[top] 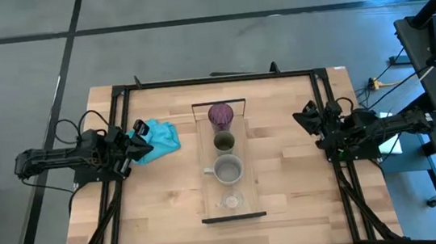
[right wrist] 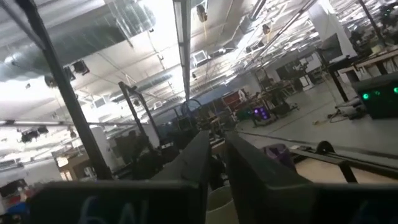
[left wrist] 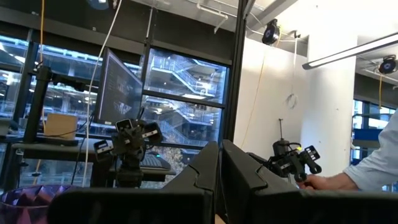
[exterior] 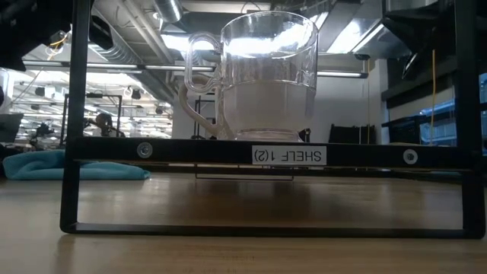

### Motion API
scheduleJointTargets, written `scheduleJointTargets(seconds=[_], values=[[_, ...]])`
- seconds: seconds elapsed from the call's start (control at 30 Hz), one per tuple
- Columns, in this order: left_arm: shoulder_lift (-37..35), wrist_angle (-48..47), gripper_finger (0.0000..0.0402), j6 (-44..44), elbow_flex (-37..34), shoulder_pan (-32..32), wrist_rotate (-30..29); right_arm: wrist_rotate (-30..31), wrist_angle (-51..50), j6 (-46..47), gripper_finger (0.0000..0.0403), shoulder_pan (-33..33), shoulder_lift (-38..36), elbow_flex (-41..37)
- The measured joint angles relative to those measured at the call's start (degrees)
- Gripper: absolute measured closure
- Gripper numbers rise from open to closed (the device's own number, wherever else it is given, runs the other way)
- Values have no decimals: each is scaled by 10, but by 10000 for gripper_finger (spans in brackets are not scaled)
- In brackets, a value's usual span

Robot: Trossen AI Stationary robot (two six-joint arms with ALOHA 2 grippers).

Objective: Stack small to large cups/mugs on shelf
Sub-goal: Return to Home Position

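Note:
The shelf (top: 206, 160), a long narrow light-wood board on a thin black frame, runs from far to near at the table's middle. Four cups stand on it in a row. From far to near they are the purple tumbler (top: 220, 115), the dark olive cup (top: 224, 142), the grey handled mug (top: 227, 170) and the clear glass (top: 231, 202) mug. In the low view the clear glass (exterior: 262, 68) stands at the shelf's near end (exterior: 190, 151). My left gripper (top: 140, 138) is shut and empty at the table's left, beside the teal cloth. My right gripper (top: 308, 117) is slightly open and empty at the table's right.
A teal cloth (top: 160, 139) lies on the table left of the shelf, right by my left gripper. Black rails (top: 214, 80) frame the tabletop. Bare wood lies on both sides of the shelf. A person's sleeve (left wrist: 376, 168) shows in the room beyond.

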Motion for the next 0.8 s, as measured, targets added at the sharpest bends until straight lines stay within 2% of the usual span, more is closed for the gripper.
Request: scheduleJointTargets(seconds=[0.2,0.37,0.6,0.8], values=[[0,0,390,0,0,0,0,-5,-36,-75,349,0,0,0],[0,0,390,0,0,0,0,-6,-131,-139,349,0,0,0],[0,0,390,0,0,0,0,-6,-273,-124,349,0,1,0],[0,0,390,0,0,0,0,-6,-297,-124,349,0,0,0]])
